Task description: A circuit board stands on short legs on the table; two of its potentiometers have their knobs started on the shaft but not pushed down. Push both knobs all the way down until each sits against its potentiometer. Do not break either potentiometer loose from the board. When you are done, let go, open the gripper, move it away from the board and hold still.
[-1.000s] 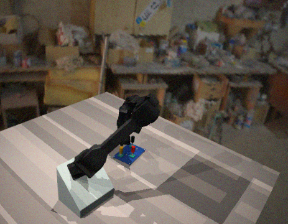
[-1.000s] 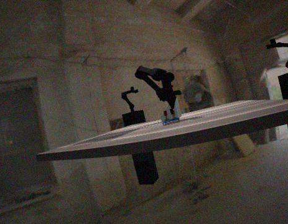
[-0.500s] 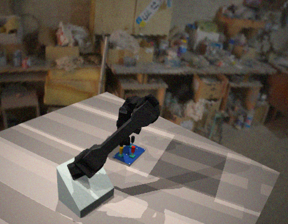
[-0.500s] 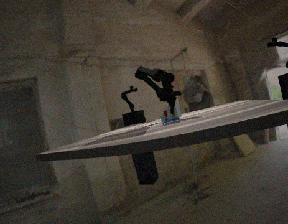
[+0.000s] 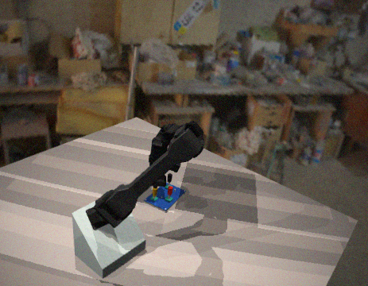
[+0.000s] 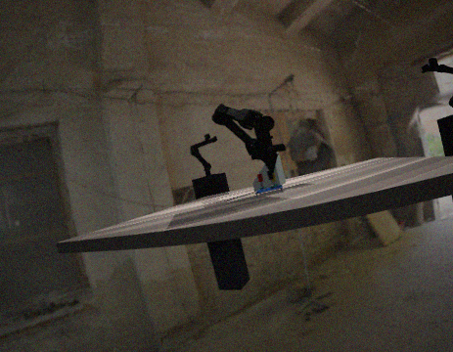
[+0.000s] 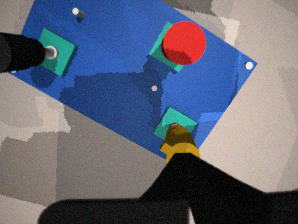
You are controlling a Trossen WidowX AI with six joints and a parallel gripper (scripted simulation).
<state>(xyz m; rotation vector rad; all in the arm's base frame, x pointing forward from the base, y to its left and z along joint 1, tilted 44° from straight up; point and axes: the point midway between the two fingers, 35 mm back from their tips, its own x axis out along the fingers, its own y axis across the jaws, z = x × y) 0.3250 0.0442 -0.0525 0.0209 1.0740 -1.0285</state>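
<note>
Above blue board, fingers closed, empty; yellow knob just below; red knob nearby.

Partly out of sight at the board

The wrist view's left edge cuts off the black knob. The dark jaws cover part of the yellow knob, and the board's upper edge runs out of frame. In the exterior view, the knobs are too small to show how they sit.
</note>
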